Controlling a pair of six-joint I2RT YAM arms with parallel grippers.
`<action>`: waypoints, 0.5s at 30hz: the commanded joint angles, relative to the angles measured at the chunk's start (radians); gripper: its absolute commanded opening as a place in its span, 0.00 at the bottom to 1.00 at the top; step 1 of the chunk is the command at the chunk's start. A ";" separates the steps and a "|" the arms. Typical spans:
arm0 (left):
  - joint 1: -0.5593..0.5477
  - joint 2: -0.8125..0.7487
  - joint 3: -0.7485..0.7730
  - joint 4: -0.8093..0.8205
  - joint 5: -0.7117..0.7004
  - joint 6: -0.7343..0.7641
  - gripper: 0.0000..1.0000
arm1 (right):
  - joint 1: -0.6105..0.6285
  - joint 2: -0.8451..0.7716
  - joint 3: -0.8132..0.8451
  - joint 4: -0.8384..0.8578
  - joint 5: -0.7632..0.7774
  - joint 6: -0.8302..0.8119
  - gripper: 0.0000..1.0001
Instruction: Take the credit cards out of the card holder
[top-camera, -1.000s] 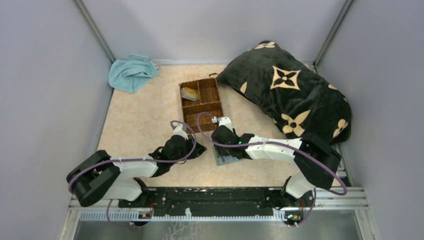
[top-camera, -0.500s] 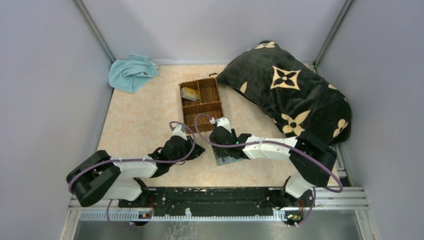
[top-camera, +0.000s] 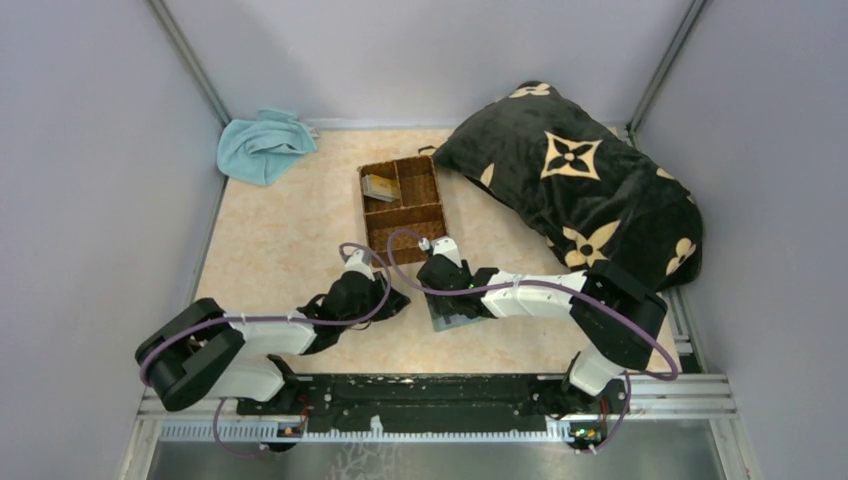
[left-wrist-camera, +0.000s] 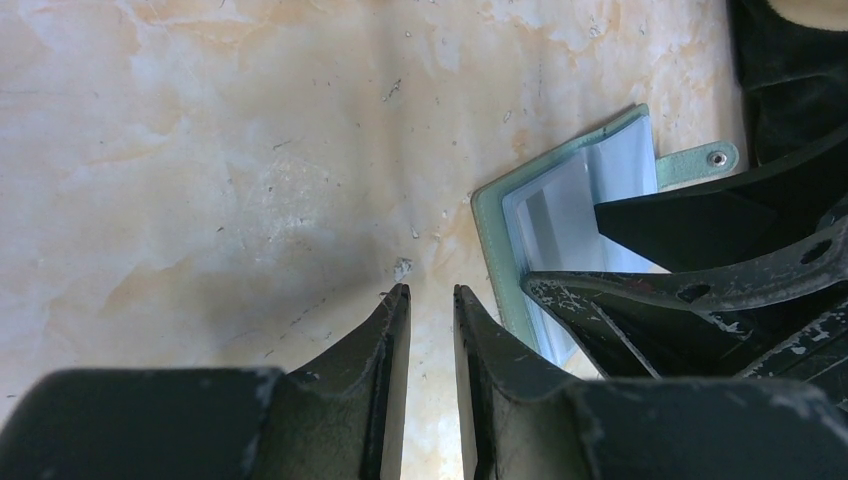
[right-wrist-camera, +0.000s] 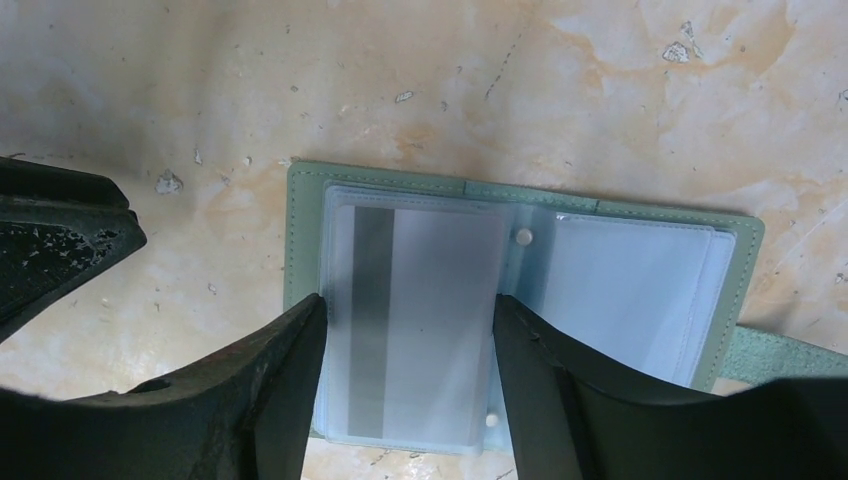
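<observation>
The grey-green card holder (right-wrist-camera: 640, 215) lies open and flat on the table, pale blue pockets up; it also shows as the card holder (top-camera: 450, 316) and the card holder (left-wrist-camera: 560, 195). A grey card with a dark stripe (right-wrist-camera: 420, 300) sits inside its left clear pocket. My right gripper (right-wrist-camera: 408, 310) is open, its fingers straddling that pocket and touching its two side edges. My left gripper (left-wrist-camera: 430, 292) hovers low over bare table just left of the wallet, shut to a narrow slit with nothing in it. Several cards (top-camera: 380, 187) lie in the basket's back-left compartment.
The brown wicker three-part basket (top-camera: 403, 208) stands just beyond both grippers. A light-blue towel (top-camera: 262, 145) lies at the back left. A large black patterned pillow (top-camera: 575, 180) fills the back right. The two grippers' fingers are close together beside the wallet's left edge.
The right forearm has edged a little left, its gripper staying over the wallet. The left arm has barely moved.
</observation>
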 joint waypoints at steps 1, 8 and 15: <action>0.008 0.012 -0.014 0.035 0.012 -0.007 0.29 | 0.014 0.005 0.023 -0.005 0.027 0.006 0.56; 0.009 0.027 -0.016 0.056 0.024 -0.008 0.28 | 0.014 -0.009 0.022 -0.009 0.020 0.028 0.41; 0.011 0.036 -0.015 0.074 0.043 -0.008 0.28 | 0.009 -0.039 0.004 0.025 -0.038 0.038 0.36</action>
